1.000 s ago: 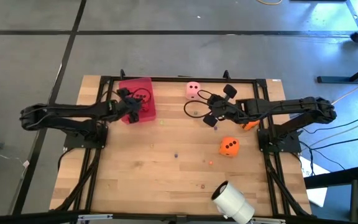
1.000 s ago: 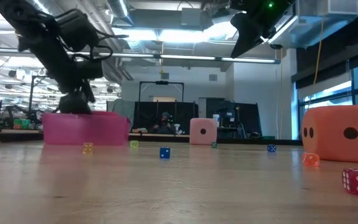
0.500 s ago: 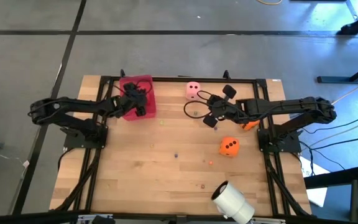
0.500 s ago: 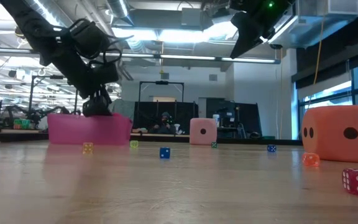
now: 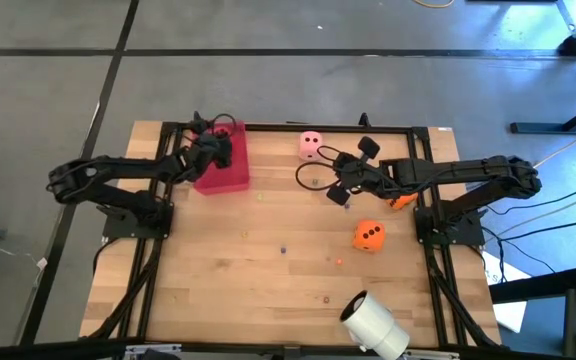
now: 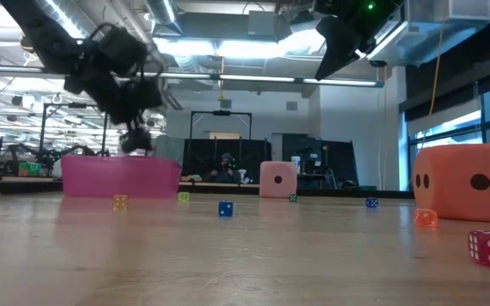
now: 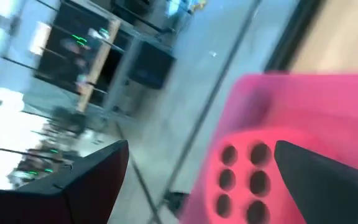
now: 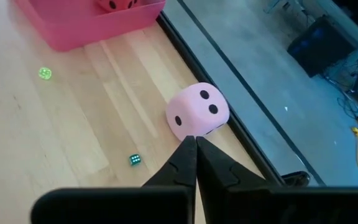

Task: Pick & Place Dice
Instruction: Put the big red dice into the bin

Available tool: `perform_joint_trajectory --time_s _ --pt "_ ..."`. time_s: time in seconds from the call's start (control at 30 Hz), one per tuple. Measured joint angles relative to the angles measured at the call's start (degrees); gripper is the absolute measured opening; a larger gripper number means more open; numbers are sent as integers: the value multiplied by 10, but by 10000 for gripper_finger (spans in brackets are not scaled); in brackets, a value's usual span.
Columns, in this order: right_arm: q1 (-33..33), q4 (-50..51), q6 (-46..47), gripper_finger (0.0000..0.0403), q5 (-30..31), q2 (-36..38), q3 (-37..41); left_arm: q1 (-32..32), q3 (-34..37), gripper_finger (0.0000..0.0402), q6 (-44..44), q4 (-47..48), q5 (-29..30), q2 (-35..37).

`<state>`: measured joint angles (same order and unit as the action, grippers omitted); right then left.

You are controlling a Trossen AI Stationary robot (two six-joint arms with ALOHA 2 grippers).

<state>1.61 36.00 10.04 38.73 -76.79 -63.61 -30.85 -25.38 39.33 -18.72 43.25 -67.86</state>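
My left gripper (image 5: 211,143) hangs wide open, empty, over the tray (image 5: 230,176) — red die (image 7: 244,177) sits right below it.

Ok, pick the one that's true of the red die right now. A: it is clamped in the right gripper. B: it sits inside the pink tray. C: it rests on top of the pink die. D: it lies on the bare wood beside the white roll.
B: the left wrist view shows the red die lying within the walls of the pink tray, and the right wrist view shows it there too.
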Motion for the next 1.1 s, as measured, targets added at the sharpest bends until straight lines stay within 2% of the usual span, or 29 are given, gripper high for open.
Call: perform_joint_trajectory --time_s 0.1,0.23,0.3,0.43,0.5,0.7,0.97,1.1 --pt "0 0 0 4 -10 0 0 20 4 400 27 18 27 12" --pt "0 0 0 7 -10 0 0 31 2 400 0 76 37 28" --pt "0 0 0 7 -8 0 0 27 4 400 -26 99 2 26" --pt "0 0 -2 7 -8 0 0 1 2 400 -55 87 -105 16" --pt "0 0 -2 7 -8 0 0 -16 2 400 -42 88 -110 6" --pt "0 0 0 6 -24 0 0 -76 2 400 -16 69 -52 -19" --pt "0 0 0 6 -23 0 0 -94 3 400 15 67 105 -14" --pt "0 0 0 6 -24 0 0 -72 3 400 -2 65 102 -1"
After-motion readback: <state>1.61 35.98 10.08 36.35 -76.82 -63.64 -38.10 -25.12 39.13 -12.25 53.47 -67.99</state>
